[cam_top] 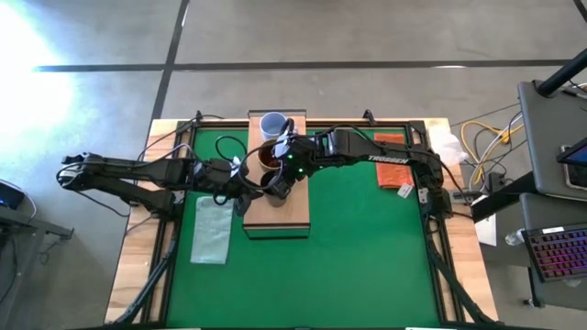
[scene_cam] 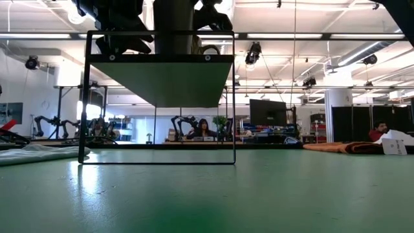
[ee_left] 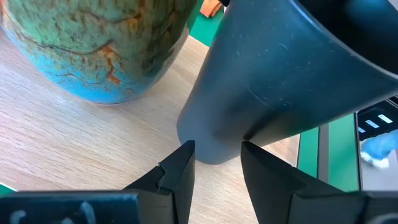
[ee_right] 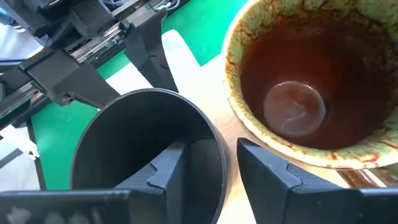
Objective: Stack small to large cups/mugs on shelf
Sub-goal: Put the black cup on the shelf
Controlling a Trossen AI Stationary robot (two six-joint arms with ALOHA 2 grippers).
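Note:
The light-wood shelf (cam_top: 292, 213) stands mid-table. On it, from far to near, are the pale blue-grey mug (cam_top: 272, 124), the brown mug (cam_top: 268, 157) and the slim black cup (cam_top: 278, 185). The brown mug (ee_right: 298, 93) is upright and empty. My right gripper (ee_right: 211, 168) is part open at the black cup (ee_right: 124, 143) and reaches in from the table's right. My left gripper (ee_left: 217, 168) is open, coming from the left, its fingertips on either side of the cup's base (ee_left: 211, 146). It also shows in the high view (cam_top: 249, 191). My right gripper is around the black cup's rim wall (ee_right: 214, 146), not gripping it, on the side toward the brown mug. One finger (ee_right: 168, 168) is inside the cup and the other finger (ee_right: 267, 177) is outside. The cup leans, its base at the shelf top. My left gripper's fingertips (ee_left: 183, 168) stand at the cup's base; whether they touch it, I cannot tell.
A pale green cloth (cam_top: 213, 229) lies on the green mat left of the shelf. An orange-brown cloth (cam_top: 392, 158) with a white tag lies at the right. The brown mug stands close beside the black cup. The shelf's near end is bare wood.

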